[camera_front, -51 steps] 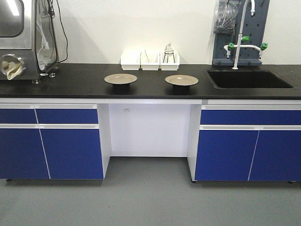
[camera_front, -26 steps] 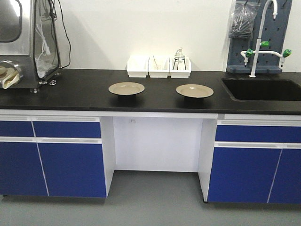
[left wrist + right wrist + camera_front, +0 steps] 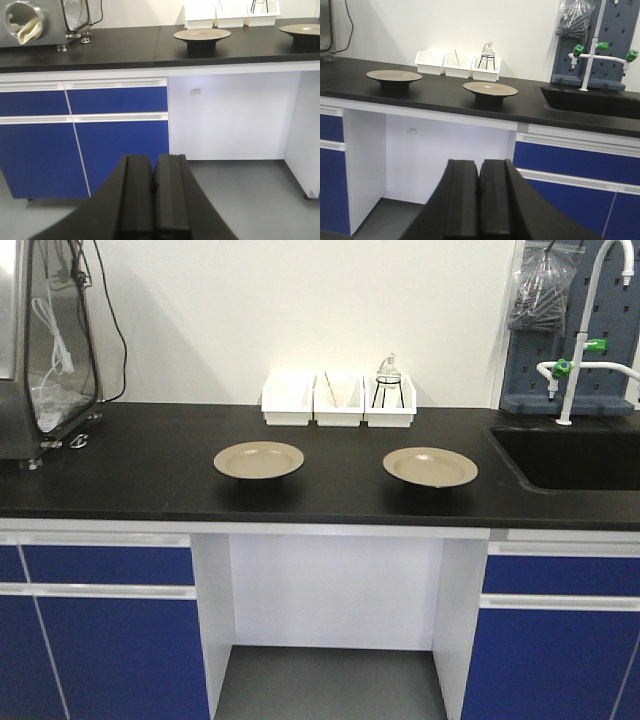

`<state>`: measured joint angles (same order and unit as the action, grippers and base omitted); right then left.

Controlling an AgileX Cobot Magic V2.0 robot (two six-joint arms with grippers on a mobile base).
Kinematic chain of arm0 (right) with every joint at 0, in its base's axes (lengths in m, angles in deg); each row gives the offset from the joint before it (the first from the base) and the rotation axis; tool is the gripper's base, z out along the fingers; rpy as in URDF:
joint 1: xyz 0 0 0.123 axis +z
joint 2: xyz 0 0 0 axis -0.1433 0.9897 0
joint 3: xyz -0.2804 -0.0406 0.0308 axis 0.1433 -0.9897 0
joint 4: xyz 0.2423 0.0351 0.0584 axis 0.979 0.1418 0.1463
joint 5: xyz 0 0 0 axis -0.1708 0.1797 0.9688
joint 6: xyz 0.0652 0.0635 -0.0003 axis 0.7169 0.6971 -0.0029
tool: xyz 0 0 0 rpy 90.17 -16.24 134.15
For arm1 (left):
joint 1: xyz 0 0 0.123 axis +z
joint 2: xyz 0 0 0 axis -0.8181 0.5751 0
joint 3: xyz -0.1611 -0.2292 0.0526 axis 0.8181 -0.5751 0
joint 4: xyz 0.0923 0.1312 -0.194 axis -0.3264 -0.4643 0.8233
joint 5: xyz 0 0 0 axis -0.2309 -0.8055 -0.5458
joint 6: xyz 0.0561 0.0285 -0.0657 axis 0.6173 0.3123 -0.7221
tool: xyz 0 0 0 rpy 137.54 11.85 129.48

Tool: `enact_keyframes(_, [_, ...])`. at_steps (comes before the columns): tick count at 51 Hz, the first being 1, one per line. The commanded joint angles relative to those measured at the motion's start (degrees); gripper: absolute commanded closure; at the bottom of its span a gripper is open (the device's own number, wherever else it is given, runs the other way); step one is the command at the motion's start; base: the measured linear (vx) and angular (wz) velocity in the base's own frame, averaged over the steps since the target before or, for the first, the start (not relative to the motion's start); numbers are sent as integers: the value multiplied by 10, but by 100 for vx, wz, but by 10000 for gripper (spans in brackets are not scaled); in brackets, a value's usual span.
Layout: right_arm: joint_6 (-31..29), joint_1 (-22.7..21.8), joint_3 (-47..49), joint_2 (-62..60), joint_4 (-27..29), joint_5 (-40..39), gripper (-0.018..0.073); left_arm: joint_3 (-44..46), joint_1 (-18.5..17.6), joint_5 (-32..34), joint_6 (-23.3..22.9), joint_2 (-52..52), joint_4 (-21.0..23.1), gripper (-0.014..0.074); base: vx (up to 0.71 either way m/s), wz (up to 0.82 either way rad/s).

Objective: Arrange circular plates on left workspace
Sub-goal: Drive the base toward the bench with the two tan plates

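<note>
Two round tan plates lie on the black countertop (image 3: 140, 475): the left plate (image 3: 258, 459) and the right plate (image 3: 430, 466), about a plate's width apart. The left wrist view shows the left plate (image 3: 202, 34) and the edge of the right one (image 3: 301, 29) far above and beyond my left gripper (image 3: 153, 162), which is shut and empty below counter height. Both plates (image 3: 394, 75) (image 3: 490, 89) also appear in the right wrist view, well ahead of my right gripper (image 3: 478, 166), shut with nothing in it. Neither gripper is in the front view.
Three white bins (image 3: 338, 400) stand against the wall behind the plates, one holding a small glass flask (image 3: 389, 371). A sunken sink (image 3: 575, 458) with a white tap (image 3: 590, 310) lies at the right. A steel glove box (image 3: 45, 350) occupies the far left. Blue cabinets (image 3: 100, 640) flank a knee gap.
The front view has come closer to the counter; the plates appear larger and lower in the frame. The plates themselves have not moved on the counter.
</note>
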<state>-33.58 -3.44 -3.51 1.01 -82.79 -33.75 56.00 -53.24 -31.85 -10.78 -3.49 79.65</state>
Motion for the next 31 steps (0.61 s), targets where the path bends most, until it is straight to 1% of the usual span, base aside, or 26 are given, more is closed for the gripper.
enact_keyframes(1, [-1,-2,-12,-8,-5,-46,560,-11,-3,47,-6,-8,1,596,47,-3])
enact_keyframes(31, [-1,-2,-12,-8,-5,-46,560,-11,-3,47,-6,-8,1,596,50,-4])
